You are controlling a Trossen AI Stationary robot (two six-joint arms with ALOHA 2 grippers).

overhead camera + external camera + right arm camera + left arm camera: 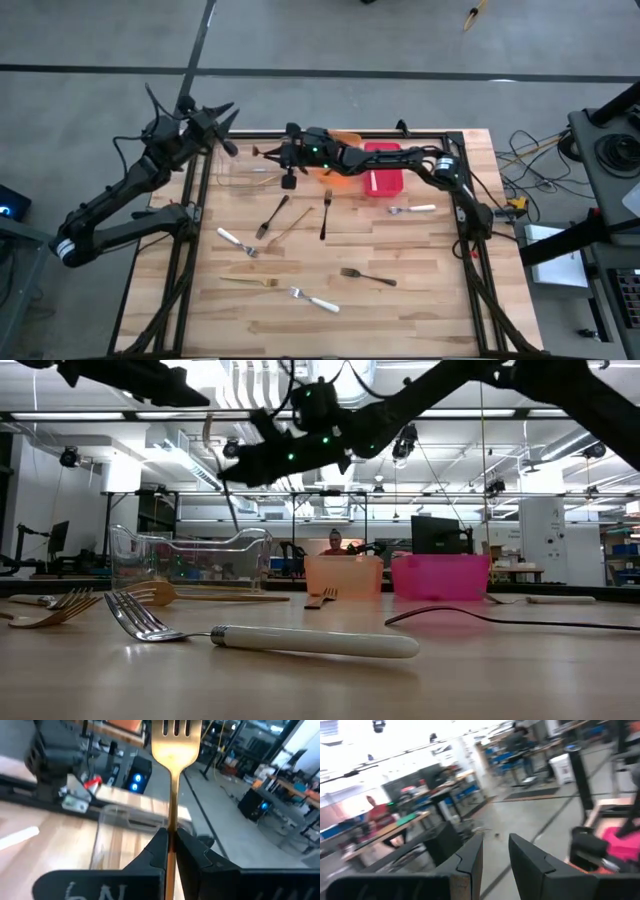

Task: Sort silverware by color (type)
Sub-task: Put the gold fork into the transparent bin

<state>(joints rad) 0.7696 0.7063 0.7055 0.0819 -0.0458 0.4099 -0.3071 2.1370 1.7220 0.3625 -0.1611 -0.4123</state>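
Observation:
My right gripper [272,152] reaches level along the table's far edge, shut on a gold fork [174,750] above the clear bin [245,172]. Loose silverware lies flat on the wooden table [430,290]: black forks [272,215] [325,213] [368,276], gold forks [290,228] [250,282], and pale-handled forks [237,243] [412,210] [315,300]. My left gripper [495,855] hovers past the table's far left corner [222,128], open, with nothing between its fingers. My right gripper pinches the gold fork's slim handle [171,832] between its two fingers. The fingers come level from the table's right and lie along the fork. The fork sticks out ahead of the fingertips, tines [175,727] leading, lifted clear above the clear bin [130,820].
An orange bin [338,177] and a red bin [385,170] stand along the far edge, right of the clear bin; the right arm passes over them. A pale-handled fork [300,641] lies close to the low camera. People and workbenches show in the room beyond.

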